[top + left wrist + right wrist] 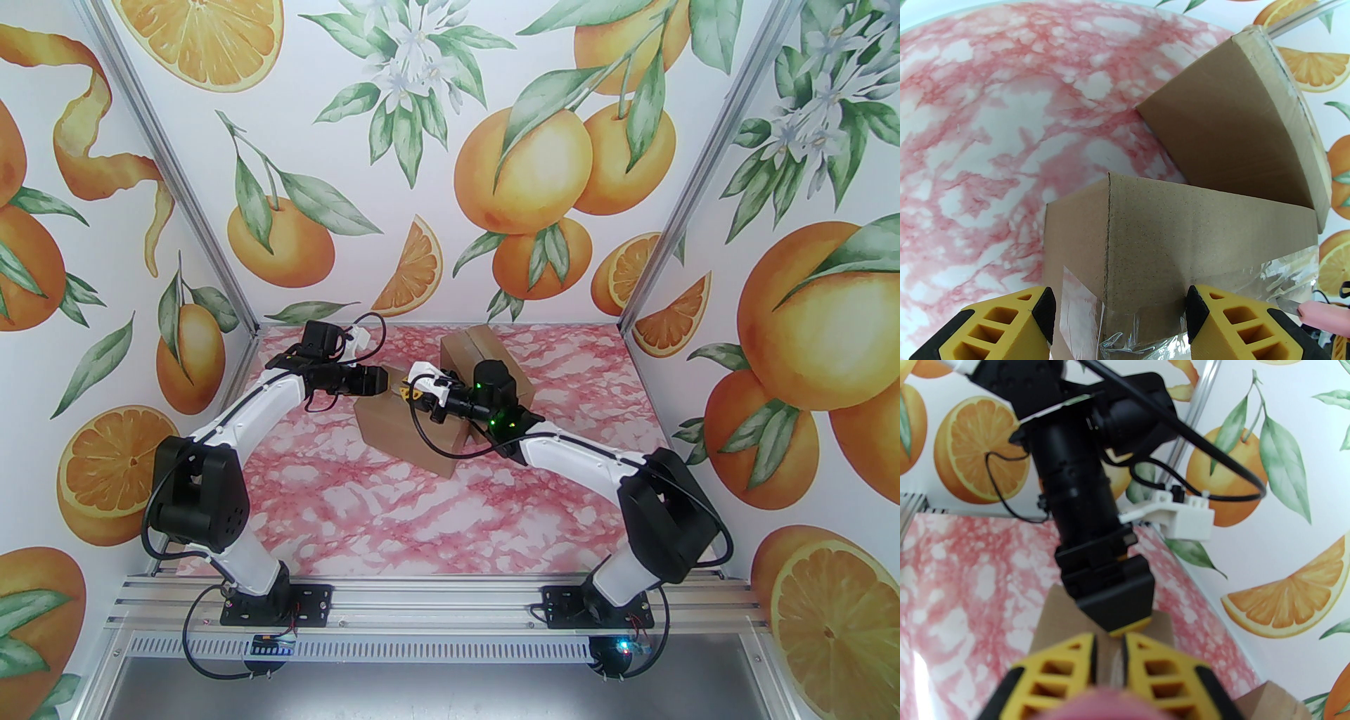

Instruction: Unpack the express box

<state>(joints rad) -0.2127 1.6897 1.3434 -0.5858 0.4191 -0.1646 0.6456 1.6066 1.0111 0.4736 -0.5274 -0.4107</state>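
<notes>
Two cardboard boxes stand close together toward the far side of the pink marble bench (970,140): a taped nearer box (1163,239) and a farther box (1227,140). My left gripper (1118,309) hangs spread astride the nearer box's corner. My right gripper (1109,644) is pinching a pink-handled knife (1318,313), its blade beside the clear tape (1075,299).

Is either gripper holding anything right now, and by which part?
The right gripper holds a pink-handled knife by its handle. The left gripper stands open at the taped box, gripping nothing.
</notes>
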